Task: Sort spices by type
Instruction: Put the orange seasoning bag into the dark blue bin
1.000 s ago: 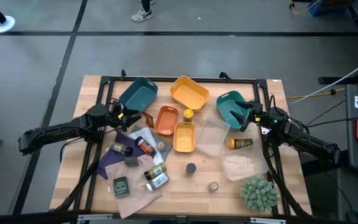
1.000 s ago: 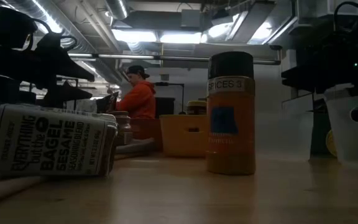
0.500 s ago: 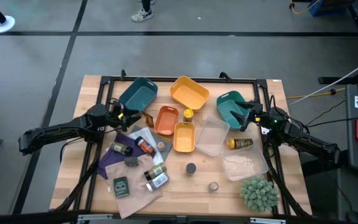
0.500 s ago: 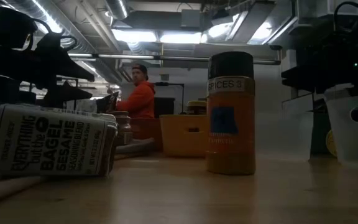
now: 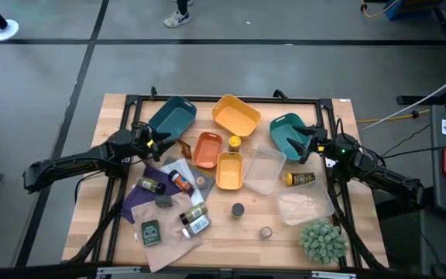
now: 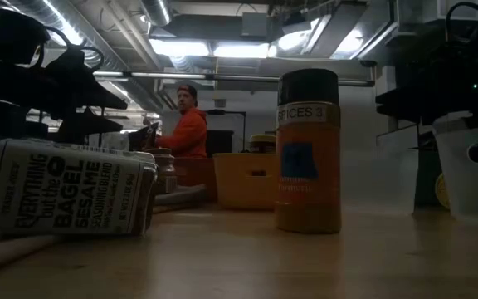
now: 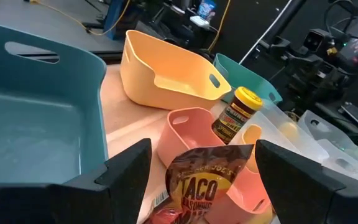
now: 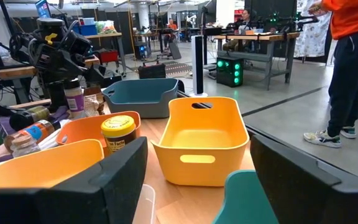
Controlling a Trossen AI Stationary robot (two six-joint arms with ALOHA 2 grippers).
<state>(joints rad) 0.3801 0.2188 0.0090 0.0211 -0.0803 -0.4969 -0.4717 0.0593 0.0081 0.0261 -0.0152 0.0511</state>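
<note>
My right arm hovers still and my left arm moves over the table's far half. My left gripper (image 5: 155,143) (image 7: 202,149) is open beside the blue tray (image 5: 172,118); a "TACO" packet (image 7: 207,180) lies just ahead between its fingers, untouched. My right gripper (image 5: 304,145) (image 8: 197,142) is open by the green tray (image 5: 286,130). A dark yellow-lidded jar (image 5: 234,143) (image 7: 235,115) stands between the trays, and a yellow dark-lidded one (image 5: 300,179) lies on its side. An orange jar (image 5: 179,180), a bagel-seasoning jar (image 5: 196,221) (image 6: 65,195), a flat green packet (image 5: 151,232) and grey-lidded jars (image 5: 238,209) sit nearer. An amber jar (image 6: 308,149) stands upright.
Trays crowd the far middle: yellow (image 5: 235,115), orange (image 5: 207,150), another yellow (image 5: 229,170), and clear ones (image 5: 264,170). A purple cloth (image 5: 142,198) lies under the left jars. A green spiky plant (image 5: 322,240) sits at the near right corner. A person in orange (image 6: 185,129) is behind the table.
</note>
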